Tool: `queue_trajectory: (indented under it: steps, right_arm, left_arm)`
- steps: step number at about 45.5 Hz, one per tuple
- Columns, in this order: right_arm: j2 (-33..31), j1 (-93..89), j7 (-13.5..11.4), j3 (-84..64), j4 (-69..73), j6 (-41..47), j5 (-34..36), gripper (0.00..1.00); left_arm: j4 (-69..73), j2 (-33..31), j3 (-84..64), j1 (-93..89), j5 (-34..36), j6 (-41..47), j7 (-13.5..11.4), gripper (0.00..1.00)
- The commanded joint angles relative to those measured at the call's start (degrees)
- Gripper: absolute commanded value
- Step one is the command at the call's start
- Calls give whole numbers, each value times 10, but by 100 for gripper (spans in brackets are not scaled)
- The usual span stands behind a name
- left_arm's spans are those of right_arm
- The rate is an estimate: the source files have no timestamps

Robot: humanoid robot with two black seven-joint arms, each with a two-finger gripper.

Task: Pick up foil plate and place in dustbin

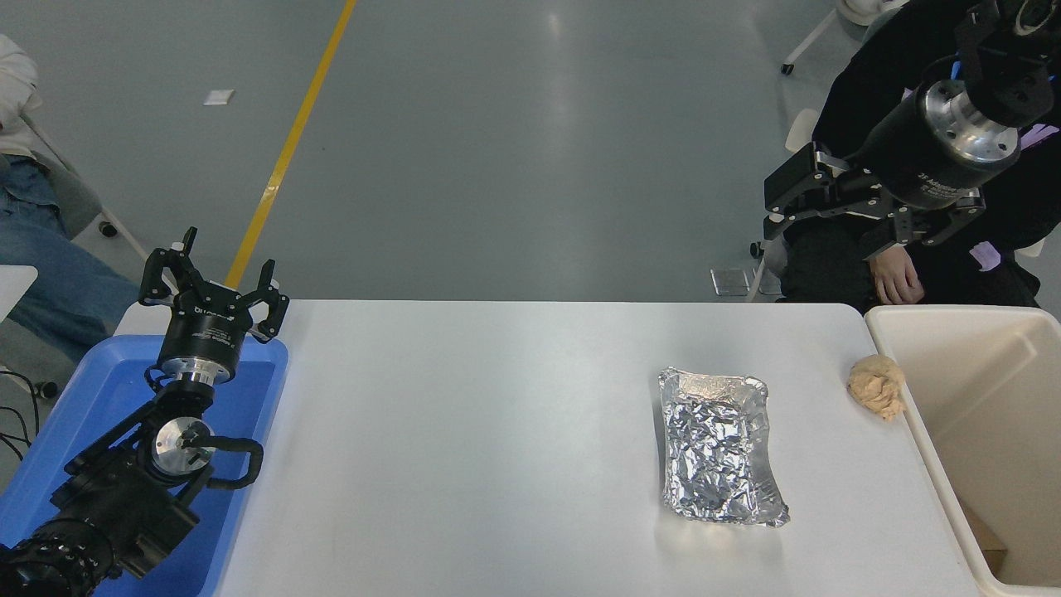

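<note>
The picture is bright and sharp all over. Light comes from above. It makes pale shiny patches on the smooth grey floor [530, 124] toward 12 o'clock. The flat white table [497, 431] glows softly in the middle. The crinkled silver foil plate [718, 448] sparkles with small glints and drops a faint shadow toward 6 o'clock. Nothing looks blurry.

Bystanders and clutter, white table [497, 431].
Blue tray [249, 464] overhangs the table's left edge. Tan crumpled paper ball [876, 385] sits near the far right corner. Beyond that corner a seated person in black, hand [898, 280] on lap. Second person in jeans [50, 282] off the far left corner. Yellow floor line [290, 141] beyond.
</note>
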Motion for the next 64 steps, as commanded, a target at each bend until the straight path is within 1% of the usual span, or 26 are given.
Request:
queue_trajectory:
  steps: [1,51,64]
  right_arm:
    - [-5,5,0,2,0,0,0,100]
    - [-8,5,0,0,0,0,0,100]
    - [-7,-23,0,-4,0,0,0,100]
  left_arm:
    - [0,0,0,0,0,0,1,99]
    - [0,0,0,0,0,0,1,99]
    - [0,0,0,0,0,-1,1,99]
